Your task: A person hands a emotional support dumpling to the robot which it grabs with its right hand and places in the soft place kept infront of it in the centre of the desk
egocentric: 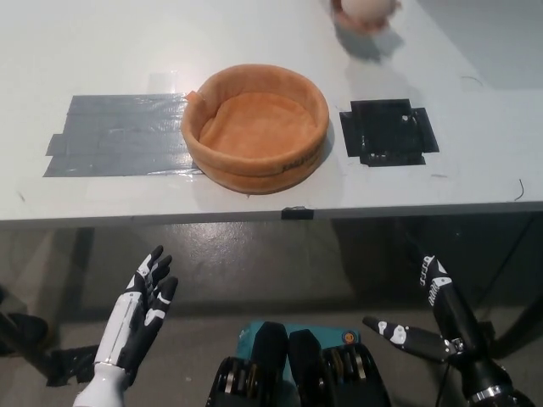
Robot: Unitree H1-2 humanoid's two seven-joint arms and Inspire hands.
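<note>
A round orange plush basket [255, 127] with a soft padded rim sits in the middle of the white desk [102, 51], and nothing lies inside it. At the top edge a pale pink plush dumpling [365, 12] shows only in part, over the far side of the desk. My white left hand [142, 309] hangs open below the desk's front edge at the lower left. My black right hand [437, 326] is open at the lower right, also below the desk, fingers spread, holding nothing.
A large patch of grey tape [114, 136] lies on the desk left of the basket. A smaller black tape square [388, 131] lies to its right. The desk's front edge [297, 212] runs across the picture above both hands.
</note>
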